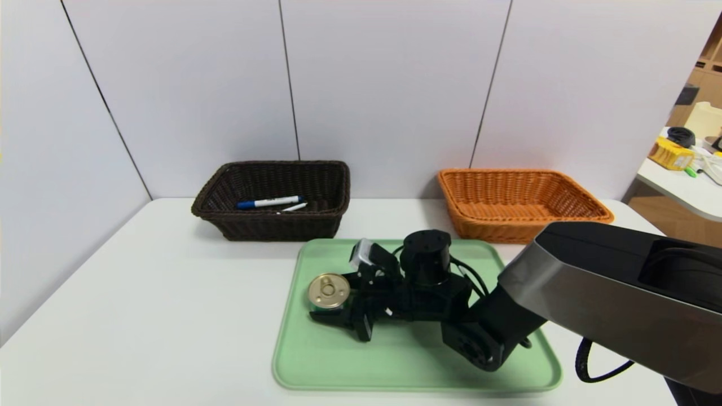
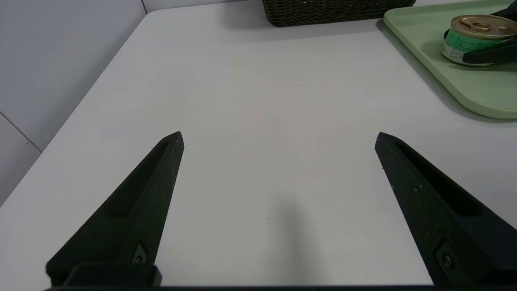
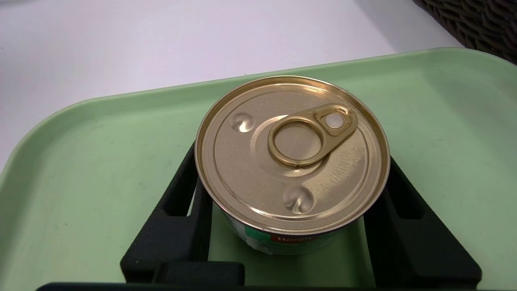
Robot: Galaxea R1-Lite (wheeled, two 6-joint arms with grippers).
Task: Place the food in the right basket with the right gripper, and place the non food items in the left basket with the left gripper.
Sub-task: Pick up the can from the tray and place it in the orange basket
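Observation:
The food, a squat tin can [image 1: 329, 290] [image 3: 291, 153] with a gold pull-tab lid, stands upright at the left end of the green tray [image 1: 417, 361]. My right gripper [image 1: 330, 300] [image 3: 291, 169] is low on the tray and closing on the can, one black finger [image 3: 177, 214] at each side. The left basket [image 1: 271, 226], dark brown, holds the non food items: a blue-capped marker [image 1: 269, 202] and a thin white pen [image 1: 294, 207]. The right basket [image 1: 491, 228], orange, is empty. My left gripper [image 2: 278, 137] hovers open over bare table, left of the tray [image 2: 476, 89]; the can [image 2: 476, 38] shows far off.
Both baskets sit along the back wall, behind the tray. My right arm's grey housing [image 1: 620, 293] reaches in from the front right, across the tray's right end. A side table [image 1: 682, 186] with clutter stands beyond the table's right edge.

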